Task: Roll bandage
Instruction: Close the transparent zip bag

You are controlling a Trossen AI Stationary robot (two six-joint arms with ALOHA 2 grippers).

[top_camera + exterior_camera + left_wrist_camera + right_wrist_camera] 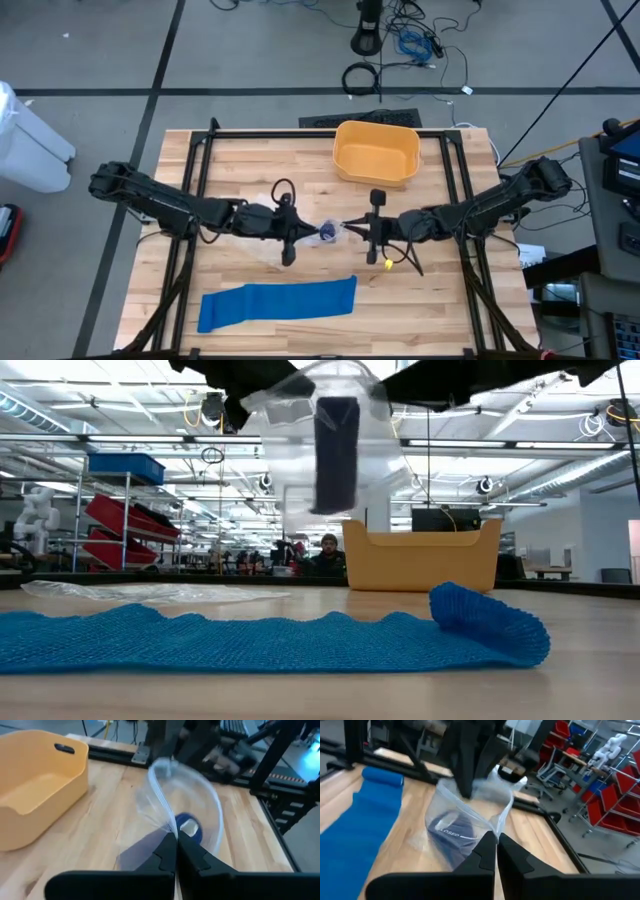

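Bag (333, 231) hangs mid-air, both grippers, left (302, 234) and right (356, 232), pinching opposite edges with fingers clamped to spread it, I'd guess. Blue bandage (278, 303) lies mostly unrolled on the counter (250, 170) near the front edge.

Two dark, jointed arms, matte black with rounded housings. Thin black cables loop along each. The left tool (300, 233) and right tool (352, 230) end in flat, tapered black fingers (167, 854) with stepped edges.
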